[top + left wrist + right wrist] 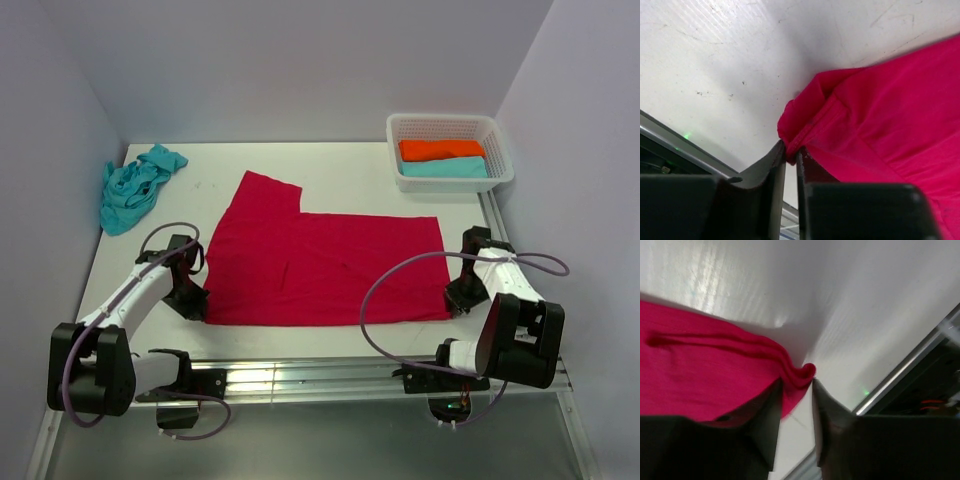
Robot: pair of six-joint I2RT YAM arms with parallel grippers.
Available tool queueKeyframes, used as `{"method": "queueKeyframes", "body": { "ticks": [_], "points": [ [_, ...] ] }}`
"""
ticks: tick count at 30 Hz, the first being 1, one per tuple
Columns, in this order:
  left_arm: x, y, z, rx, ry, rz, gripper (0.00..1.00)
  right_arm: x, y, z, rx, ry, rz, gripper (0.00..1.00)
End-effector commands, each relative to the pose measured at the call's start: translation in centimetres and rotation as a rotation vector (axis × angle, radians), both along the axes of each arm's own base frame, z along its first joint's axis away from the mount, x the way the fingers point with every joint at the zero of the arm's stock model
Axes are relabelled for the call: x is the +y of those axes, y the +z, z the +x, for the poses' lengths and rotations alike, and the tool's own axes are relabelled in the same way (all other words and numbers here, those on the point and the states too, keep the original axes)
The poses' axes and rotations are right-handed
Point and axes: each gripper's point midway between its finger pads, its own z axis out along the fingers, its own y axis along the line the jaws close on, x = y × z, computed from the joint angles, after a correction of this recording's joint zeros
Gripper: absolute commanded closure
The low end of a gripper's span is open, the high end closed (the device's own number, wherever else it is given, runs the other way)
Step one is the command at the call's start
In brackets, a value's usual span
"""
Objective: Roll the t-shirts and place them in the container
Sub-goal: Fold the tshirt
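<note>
Two lower corners of the crimson cotton t-shirt, flat at frame centre, meet pincers: the left pincer pinches the hem, whether the right pincer grips cannot be told, so lopsided pull could skew rolling.

The left arm and the right arm are both stretching forward and angling their wrists downward. The left pincer is pinching its 2 fingers together on a corner of the red t-shirt. The right pincer is holding its 2 fingers slightly apart.
</note>
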Motion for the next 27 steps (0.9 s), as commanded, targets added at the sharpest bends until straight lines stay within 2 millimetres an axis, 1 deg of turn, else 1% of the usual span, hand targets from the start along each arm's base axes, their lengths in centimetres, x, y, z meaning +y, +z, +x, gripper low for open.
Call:
{"method": "queueKeyframes", "body": {
  "ticks": [1,2,3,4,5,6,7,8,11,14,15,17,18,19,20,21,22,23,24,26,27],
  "points": [
    [-0.1,1.3,0.8,-0.026,-0.004,-0.009,0.79,-0.7,0.9,-0.8,0.029,0.006,-0.031,0.59],
    [-0.1,1.5,0.7,-0.027,0.000,-0.009,0.70,-0.8,1.3,-1.5,0.056,-0.013,-0.048,0.51],
    [-0.1,2.1,0.7,-0.042,0.006,-0.013,0.53,-1.0,2.0,-1.3,0.036,-0.014,-0.058,0.46],
    [-0.1,2.3,0.1,-0.026,0.012,-0.015,0.45,-1.0,2.3,-1.4,0.032,-0.012,-0.061,0.41],
    [-0.2,2.6,0.0,-0.031,0.022,-0.019,0.41,-0.9,2.7,-2.0,0.050,-0.016,-0.061,0.41],
    [-0.3,3.1,0.0,-0.045,0.028,-0.028,0.33,-0.9,3.2,-1.9,0.027,-0.014,-0.065,0.41],
    [-0.3,3.4,-0.2,-0.041,0.031,-0.029,0.30,-0.9,3.6,-2.2,0.032,-0.017,-0.070,0.40],
    [-0.3,3.6,-0.3,-0.042,0.033,-0.033,0.25,-1.0,3.8,-2.5,0.043,-0.024,-0.077,0.40],
    [-0.2,4.4,-0.4,-0.047,0.031,-0.025,0.23,-1.2,4.7,-2.9,0.054,-0.001,-0.088,0.39],
    [0.2,6.0,0.1,-0.074,0.025,-0.003,0.22,-1.6,6.0,-2.1,0.011,0.019,-0.106,0.40],
    [0.3,7.3,1.0,-0.113,0.015,0.002,0.21,-1.8,6.8,-1.2,-0.023,0.024,-0.114,0.40],
    [0.5,8.5,2.0,-0.146,0.006,0.014,0.20,-1.4,7.6,0.1,-0.071,0.062,-0.092,0.41],
    [0.4,9.8,3.2,-0.182,-0.014,0.016,0.19,-1.5,8.2,1.1,-0.115,0.075,-0.094,0.41],
    [0.4,10.5,3.9,-0.199,-0.024,0.020,0.19,-1.3,8.4,1.6,-0.138,0.086,-0.087,0.42],
    [0.5,11.1,4.7,-0.220,-0.035,0.029,0.19,-0.7,8.7,3.0,-0.200,0.117,-0.060,0.42],
    [0.5,12.1,6.5,-0.261,-0.061,0.036,0.19,-0.4,9.0,3.6,-0.232,0.131,-0.050,0.44],
    [0.6,12.6,7.6,-0.284,-0.074,0.048,0.19,-0.4,9.1,4.0,-0.249,0.132,-0.049,0.44],
    [0.8,13.0,8.5,-0.298,-0.098,0.067,0.19,0.1,9.5,5.4,-0.308,0.161,-0.036,0.44],
    [0.7,13.6,10.6,-0.331,-0.109,0.078,0.18,0.4,10.0,6.1,-0.351,0.178,-0.029,0.44],
    [0.5,14.3,12.9,-0.373,-0.144,0.083,0.19,0.5,11.0,7.7,-0.424,0.198,-0.037,0.44],
    [0.0,14.6,14.6,-0.392,-0.183,0.068,0.18,0.7,11.6,8.5,-0.454,0.215,-0.036,0.44]
  ]
}}
